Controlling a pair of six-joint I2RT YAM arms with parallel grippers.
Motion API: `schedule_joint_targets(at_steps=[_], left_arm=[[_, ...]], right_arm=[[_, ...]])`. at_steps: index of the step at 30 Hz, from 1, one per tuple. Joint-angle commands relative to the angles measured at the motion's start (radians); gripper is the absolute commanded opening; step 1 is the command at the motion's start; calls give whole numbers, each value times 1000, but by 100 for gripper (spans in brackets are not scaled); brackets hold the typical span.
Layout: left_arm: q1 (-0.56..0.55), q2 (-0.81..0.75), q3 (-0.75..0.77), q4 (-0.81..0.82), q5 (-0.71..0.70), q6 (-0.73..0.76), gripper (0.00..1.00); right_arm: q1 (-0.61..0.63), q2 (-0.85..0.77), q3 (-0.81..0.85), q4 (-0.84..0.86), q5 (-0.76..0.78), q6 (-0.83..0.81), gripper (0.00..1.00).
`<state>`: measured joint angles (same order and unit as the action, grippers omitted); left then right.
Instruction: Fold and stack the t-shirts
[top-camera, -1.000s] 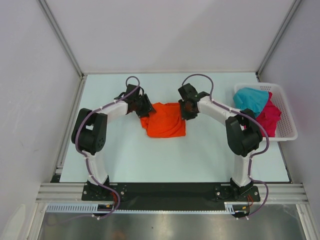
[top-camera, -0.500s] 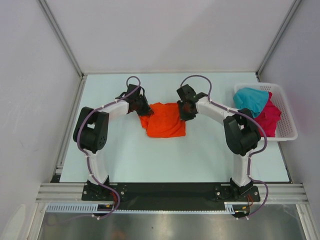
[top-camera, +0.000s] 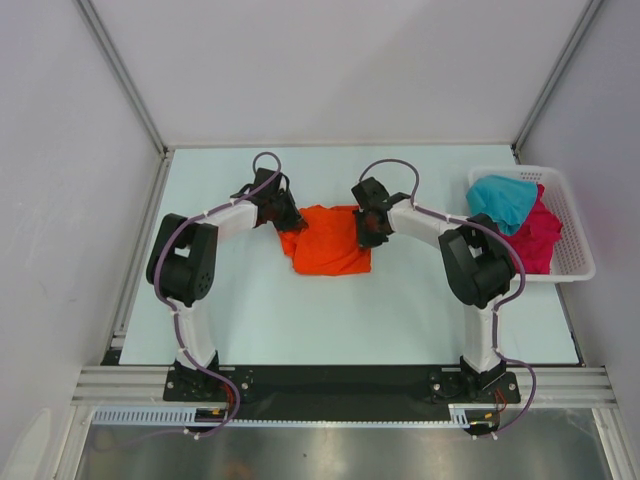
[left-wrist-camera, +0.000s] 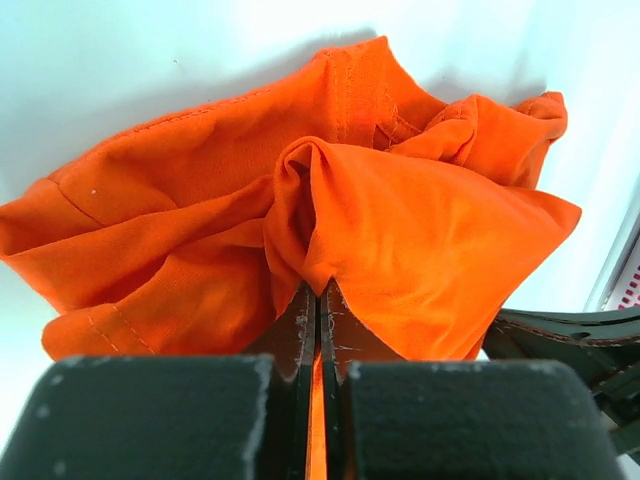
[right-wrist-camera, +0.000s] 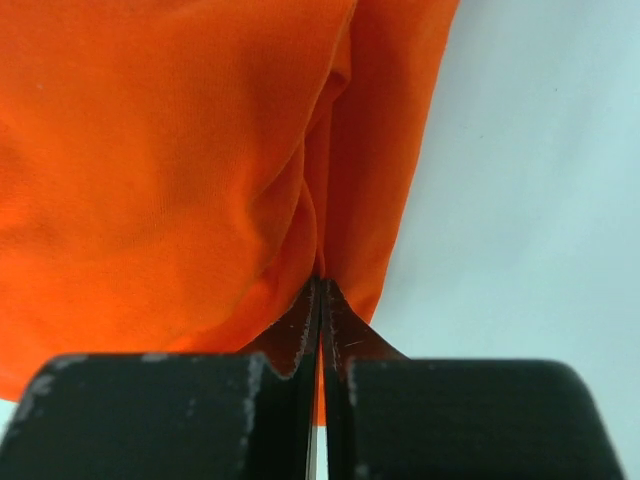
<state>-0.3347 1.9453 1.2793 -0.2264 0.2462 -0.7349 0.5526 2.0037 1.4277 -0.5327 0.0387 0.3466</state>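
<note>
Pale table (top-camera: 300, 320) bears the crumpled, roughly square orange t-shirt (top-camera: 328, 245), left pincer (left-wrist-camera: 318, 296) and right pincer (right-wrist-camera: 320, 286) pinching opposite edges.

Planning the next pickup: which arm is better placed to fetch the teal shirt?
Right, probably: the teal shirt lies in the basket on its side; left gripper and right gripper both pinch the orange shirt.

one t-shirt (top-camera: 328, 245) on table (top-camera: 250, 320), centre | two t-shirts (top-camera: 500, 200) in basket (top-camera: 572, 255), right

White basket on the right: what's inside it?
Two crumpled shirts lie in the white basket: a teal shirt at the far end and a pink shirt beside it, nearer the arms. Anything beneath them, and most of the basket's floor, is covered.
</note>
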Motion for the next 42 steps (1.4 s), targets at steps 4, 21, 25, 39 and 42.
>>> schedule_joint_targets(at_steps=[4, 21, 25, 39, 42], left_arm=[[0, -16, 22, 18, -31, 15, 0], [80, -65, -57, 21, -41, 26, 0], [82, -60, -58, 33, -24, 26, 0], [82, -158, -43, 30, -21, 61, 44], [82, -247, -49, 22, -64, 81, 49]], right_arm=[[3, -14, -33, 40, 38, 11, 0], [-34, -16, -95, 48, 96, 19, 0], [-34, -16, -84, 43, 87, 20, 0], [-2, -57, 79, -79, 79, -4, 24], [15, -88, 115, -108, 90, -3, 26]])
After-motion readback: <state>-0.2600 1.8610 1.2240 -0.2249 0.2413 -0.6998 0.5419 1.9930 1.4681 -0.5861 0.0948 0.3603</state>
